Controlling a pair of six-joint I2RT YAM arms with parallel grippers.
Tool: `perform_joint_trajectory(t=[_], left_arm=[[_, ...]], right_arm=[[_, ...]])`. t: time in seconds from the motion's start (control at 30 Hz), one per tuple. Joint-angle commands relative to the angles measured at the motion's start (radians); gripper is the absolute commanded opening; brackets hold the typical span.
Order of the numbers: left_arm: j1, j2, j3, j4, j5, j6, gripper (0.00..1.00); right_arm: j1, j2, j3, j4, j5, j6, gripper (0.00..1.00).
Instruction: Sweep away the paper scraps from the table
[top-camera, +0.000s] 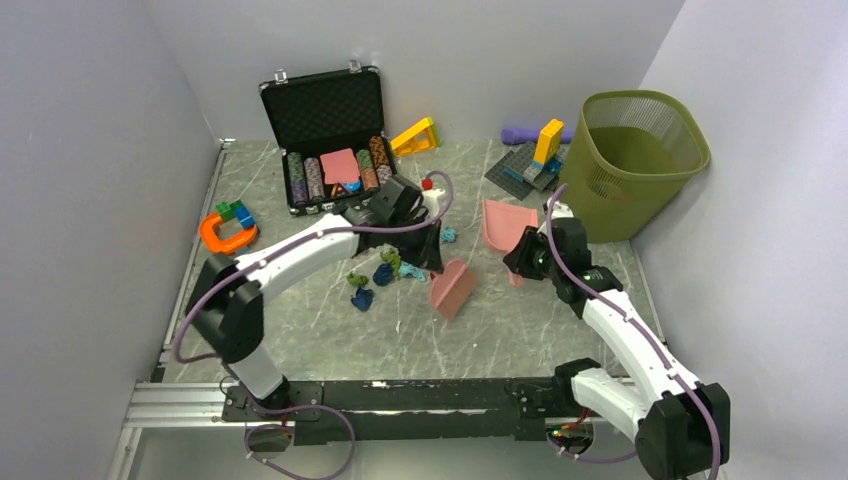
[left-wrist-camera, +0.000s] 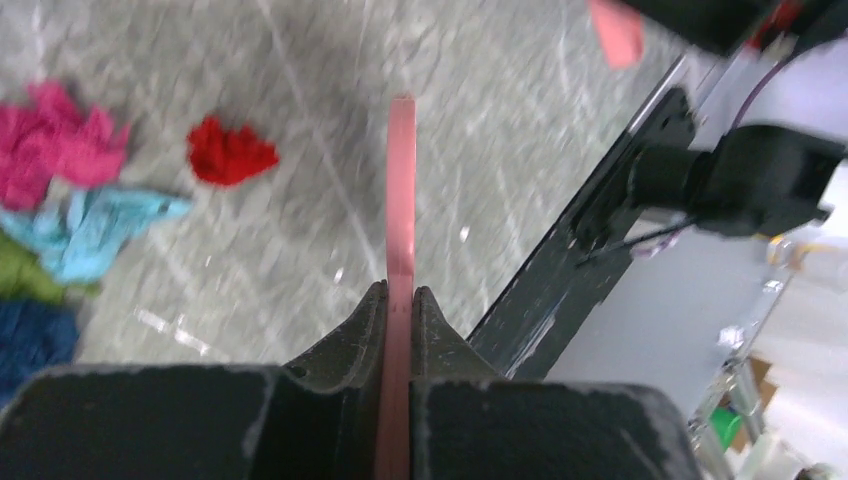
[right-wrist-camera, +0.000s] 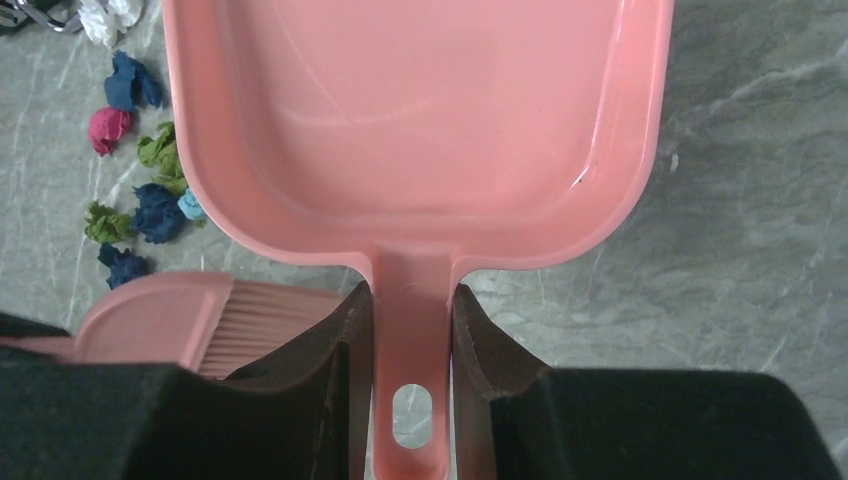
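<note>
On the table (top-camera: 520, 330), crumpled navy, green, magenta scraps (right-wrist-camera: 158, 212); left jaws around brush (top-camera: 453, 288), right jaws around dustpan (right-wrist-camera: 420, 120).

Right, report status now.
Left jaws shut on pink plastic brush. Right jaws shut on pink plastic dustpan. Crumpled coloured paper scraps unswept. Brush between them and dustpan.

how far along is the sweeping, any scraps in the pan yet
Done: both tools are picked up, the left gripper shut on the brush, the right gripper shut on the dustpan handle. In hand: the brush stands beside the paper scraps, with the dustpan close by. Left: nearly everything, since the pan is empty and the scraps lie loose on the table.
</note>
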Motion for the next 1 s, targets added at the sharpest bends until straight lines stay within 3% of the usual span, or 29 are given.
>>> perform_joint_trajectory(t=[0.0, 0.13, 0.3, 0.4, 0.47, 0.57, 0.63, 0.83, 0.97], left_arm=[[0.005, 0.127, 0.149, 0.194, 0.087, -0.171, 0.0], [0.042, 0.237, 0.222, 0.251, 0.006, -0.333, 0.0], [0.076, 0.289, 0.161, 0.442, -0.16, -0.545, 0.0], [0.087, 0.346, 0.203, 0.36, -0.275, -0.652, 0.0], [0.091, 0.397, 0.282, 0.221, -0.354, -0.687, 0.0], [0.09, 0.45, 0.435, -0.04, -0.462, -0.689, 0.0], [0.09, 0.445, 0.46, -0.142, -0.529, -0.653, 0.0], [0.126, 0.236, 0.25, -0.169, -0.645, -0.547, 0.0], [0.14, 0.127, 0.21, -0.223, -0.673, -0.444, 0.0]], right_arm=[[0.003, -0.029, 0.04, -0.014, 0.04, -0.008, 0.0], [0.003, -0.052, 0.041, -0.029, 0.073, 0.012, 0.0], [0.003, -0.079, 0.048, -0.049, 0.081, 0.024, 0.0], [0.003, -0.093, 0.048, -0.06, 0.103, 0.027, 0.0], [0.003, -0.098, 0.05, -0.067, 0.106, 0.026, 0.0], [0.005, -0.087, 0.056, -0.088, 0.113, 0.017, 0.0], [0.004, -0.05, 0.073, -0.116, 0.115, 0.0, 0.0], [0.004, 0.093, 0.131, -0.181, -0.005, -0.054, 0.0], [0.009, 0.126, 0.143, -0.195, -0.037, -0.063, 0.0]])
